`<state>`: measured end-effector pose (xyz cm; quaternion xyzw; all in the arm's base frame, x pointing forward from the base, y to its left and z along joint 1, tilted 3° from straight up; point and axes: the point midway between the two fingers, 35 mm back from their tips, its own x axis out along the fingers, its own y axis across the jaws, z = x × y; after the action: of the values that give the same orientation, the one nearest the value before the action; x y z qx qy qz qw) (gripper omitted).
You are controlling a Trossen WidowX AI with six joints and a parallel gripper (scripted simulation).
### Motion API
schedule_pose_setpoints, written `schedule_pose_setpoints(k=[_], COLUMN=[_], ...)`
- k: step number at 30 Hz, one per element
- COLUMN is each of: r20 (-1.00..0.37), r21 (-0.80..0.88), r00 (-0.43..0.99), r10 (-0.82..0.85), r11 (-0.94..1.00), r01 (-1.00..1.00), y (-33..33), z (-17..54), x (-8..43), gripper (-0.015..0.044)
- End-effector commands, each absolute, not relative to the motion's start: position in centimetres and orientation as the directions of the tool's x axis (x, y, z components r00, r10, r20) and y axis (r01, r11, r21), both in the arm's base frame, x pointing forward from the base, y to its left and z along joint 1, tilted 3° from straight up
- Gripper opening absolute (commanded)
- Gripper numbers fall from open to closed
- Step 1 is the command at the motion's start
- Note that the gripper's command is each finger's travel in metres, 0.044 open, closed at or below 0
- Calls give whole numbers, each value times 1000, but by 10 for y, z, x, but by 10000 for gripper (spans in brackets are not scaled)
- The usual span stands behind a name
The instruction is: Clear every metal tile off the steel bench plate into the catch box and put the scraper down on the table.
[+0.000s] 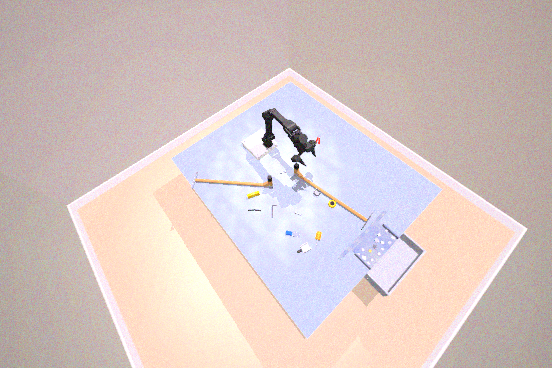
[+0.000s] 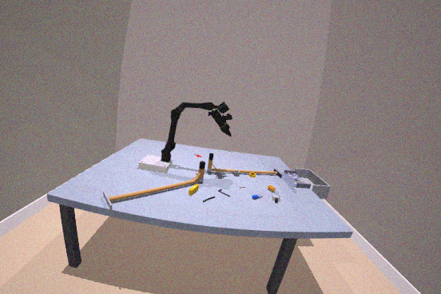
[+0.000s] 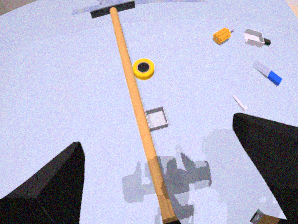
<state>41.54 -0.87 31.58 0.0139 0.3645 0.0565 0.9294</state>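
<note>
Top view: two wooden-handled scrapers [image 1: 332,195] [image 2: 244,171], one open claw [image 1: 307,154] [image 2: 230,126].

The fingers [image 1: 306,154] [image 2: 228,133] hang wide open, tilted downward.

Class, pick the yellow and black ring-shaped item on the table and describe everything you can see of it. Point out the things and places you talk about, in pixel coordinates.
The yellow ring-shaped item [image 1: 332,203] [image 2: 252,175] [image 3: 143,76] is round and squat, with a black centre. It looks smooth, perhaps plastic. It lies flat on the table, right beside the wooden handle of one scraper, partway along it. Whether they touch, I cannot tell. The gripper does not touch it.
</note>
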Motion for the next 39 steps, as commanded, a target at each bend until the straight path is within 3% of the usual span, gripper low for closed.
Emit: schedule_pose_setpoints(k=[1, 39], r20=[-695, -874], r21=[57, 29], r00=[710, 473], r10=[114, 114], r11=[993, 983], r01=[-104, -183], y=[-6, 22], z=[310, 208], x=[425, 499], gripper=[440, 440])
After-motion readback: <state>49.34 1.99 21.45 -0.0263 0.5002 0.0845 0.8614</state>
